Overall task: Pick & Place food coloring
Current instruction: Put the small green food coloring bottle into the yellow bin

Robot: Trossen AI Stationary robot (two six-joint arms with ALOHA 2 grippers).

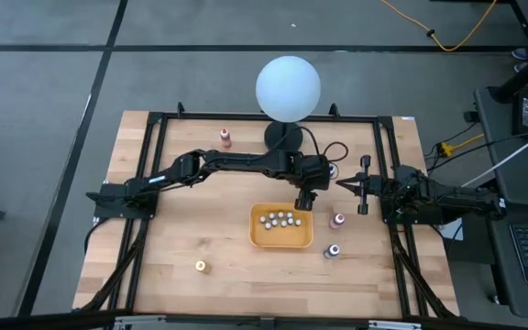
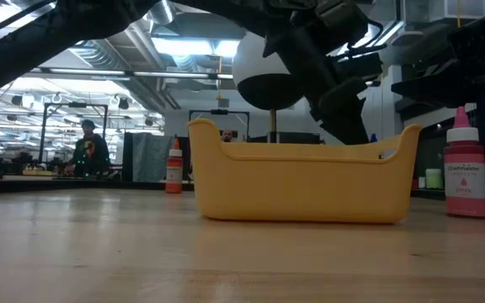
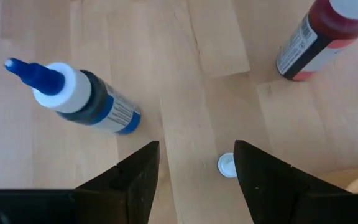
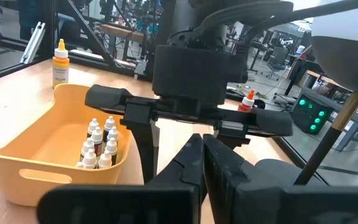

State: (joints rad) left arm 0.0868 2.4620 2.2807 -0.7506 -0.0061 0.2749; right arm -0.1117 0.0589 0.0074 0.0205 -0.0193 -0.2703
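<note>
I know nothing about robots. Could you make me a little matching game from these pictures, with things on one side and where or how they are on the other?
Things:
1. tray
2. left gripper
3. right gripper
4. pink bottle

Descriptions:
A. fingers shut together
B. stands upright on the table, just outside the tray
C. yellow, mid-table
D. fingers open over wood

Pairs: 1-C, 2-D, 3-A, 4-B
</note>
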